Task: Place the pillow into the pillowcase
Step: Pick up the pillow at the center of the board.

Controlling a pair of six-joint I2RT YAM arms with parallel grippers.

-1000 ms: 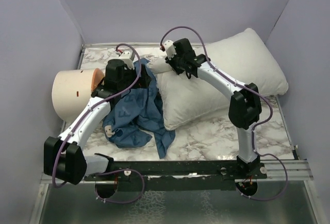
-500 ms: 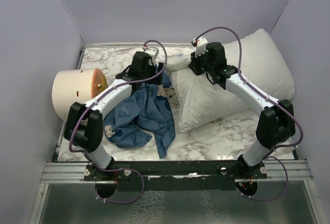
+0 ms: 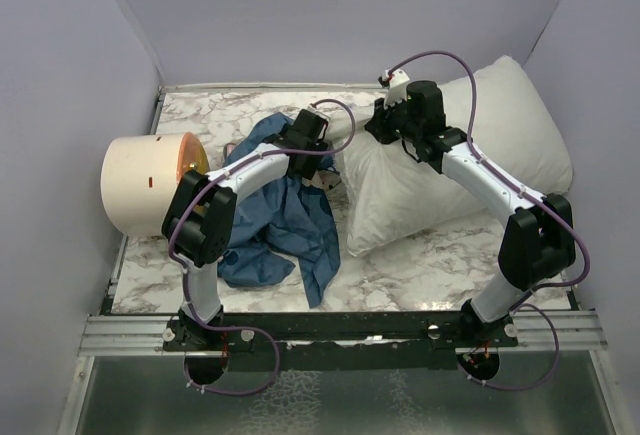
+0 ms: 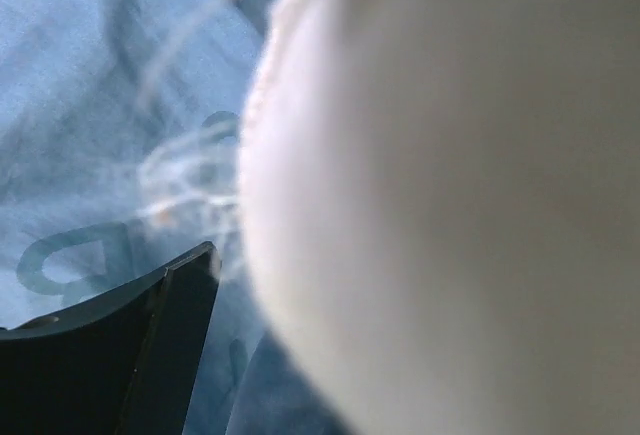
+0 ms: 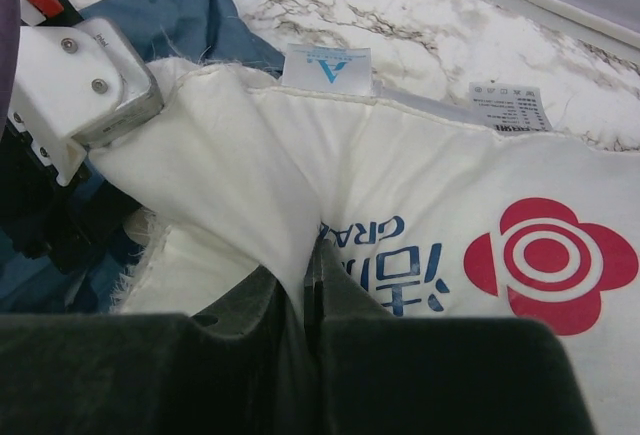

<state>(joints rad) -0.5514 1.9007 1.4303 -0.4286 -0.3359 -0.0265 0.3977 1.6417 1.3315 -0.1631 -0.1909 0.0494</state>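
I see the plump white pillow [image 3: 510, 115] lying at two o'clock, the crumpled blue pillowcase [image 3: 290, 230] against its nine-o'clock end.

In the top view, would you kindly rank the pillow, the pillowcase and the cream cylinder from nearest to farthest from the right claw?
1. pillow: touching, its left end pinched in the right claw.
2. pillowcase: crumpled just to the left of the claw.
3. cream cylinder: farthest left, beyond the pillowcase.
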